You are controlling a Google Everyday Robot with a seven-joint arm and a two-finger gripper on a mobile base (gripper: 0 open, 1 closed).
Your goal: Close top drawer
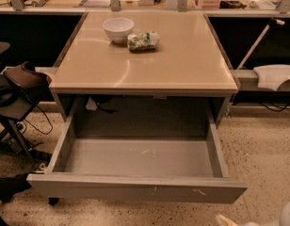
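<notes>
Gripper (225,220) barely shows just below-right of the top drawer (135,188) front; grip state can't tell. Drawer stands wide open. Approach step, likely; next move needs contact on the front, then a straight push inward.

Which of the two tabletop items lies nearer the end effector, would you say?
The crumpled packet, right of the white bowl; the end effector sits at the bottom right corner.
</notes>
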